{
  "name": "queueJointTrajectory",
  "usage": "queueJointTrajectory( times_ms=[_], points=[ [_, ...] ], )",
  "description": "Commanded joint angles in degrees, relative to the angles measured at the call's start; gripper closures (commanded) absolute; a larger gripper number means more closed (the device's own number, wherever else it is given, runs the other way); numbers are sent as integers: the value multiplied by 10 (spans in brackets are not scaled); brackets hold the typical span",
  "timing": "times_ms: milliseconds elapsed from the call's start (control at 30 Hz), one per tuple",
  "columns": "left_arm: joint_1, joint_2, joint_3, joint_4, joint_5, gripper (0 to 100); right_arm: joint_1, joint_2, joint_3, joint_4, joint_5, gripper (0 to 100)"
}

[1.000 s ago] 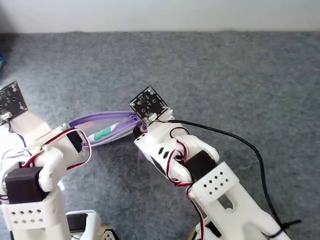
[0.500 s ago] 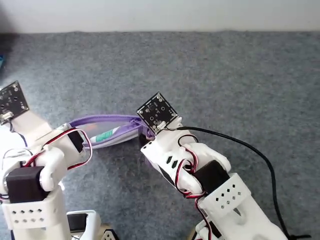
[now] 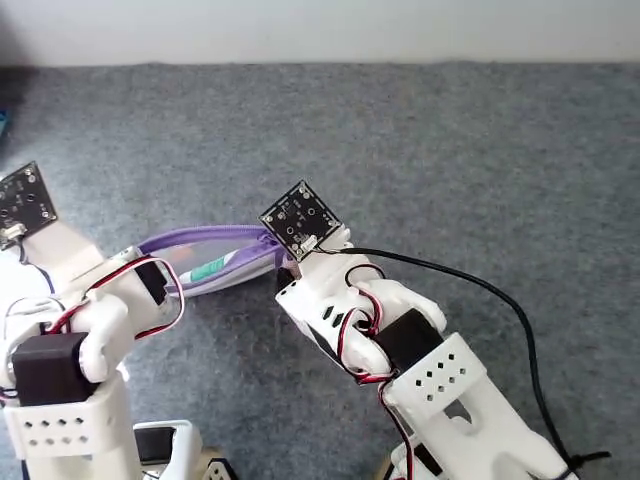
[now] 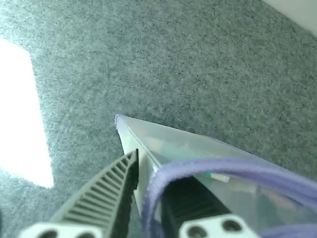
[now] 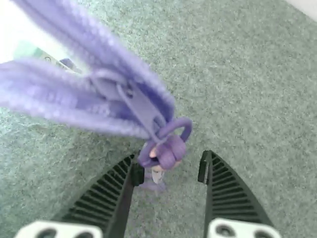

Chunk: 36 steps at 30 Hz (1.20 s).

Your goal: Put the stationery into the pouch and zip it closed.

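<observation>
While the right gripper [image 5: 169,157] is standing with its jaws parted and nothing clamped, the purple pull charm [image 5: 166,151] is hanging in the gap between its two fingers, nearer one finger than the other. The charm is dangling from the zip slider [image 5: 141,104], which is sitting at one end of the pouch [image 3: 215,240]. At the opposite end, the left gripper [image 4: 150,167] is pinching the pouch's clear wall, with one finger lying on each side of it. The purple zip band [image 4: 218,171] is gaping along most of its length between the two arms. The pouch is lying near the bench's [image 3: 450,150] front-left part. The grey surface is stretching wide beyond it and toward the right arm's [image 3: 400,340] side. It is ending at a far edge, where a pale strip [image 3: 320,30] is running. Counted: two arms, one pouch, one slider, and one green-and-white item [image 3: 205,268] showing inside the pouch.
</observation>
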State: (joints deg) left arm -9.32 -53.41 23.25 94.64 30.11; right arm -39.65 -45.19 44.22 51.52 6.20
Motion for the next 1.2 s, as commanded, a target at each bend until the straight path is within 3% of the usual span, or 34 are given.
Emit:
queueJointTrajectory(
  times_ms=[0, 233, 433, 667, 900, 1167],
  points=[
    [-1, -9, -11, -25, 5, 987, 3, 1, -33, -15, 7, 811],
    [-1, -9, -11, -25, 5, 987, 3, 2, -33, -30, 8, 823],
    [-1, -9, -11, -25, 5, 987, 3, 1, -33, -30, 33, 991],
    [-1, -9, -11, -25, 5, 987, 7, -10, -33, -22, 65, 990],
    [-1, -9, -12, -19, 2, 983, 0, -79, -130, 135, 69, 991],
    [0, -4, -14, -25, -21, 761, -18, -112, -212, 282, 92, 991]
  ],
)
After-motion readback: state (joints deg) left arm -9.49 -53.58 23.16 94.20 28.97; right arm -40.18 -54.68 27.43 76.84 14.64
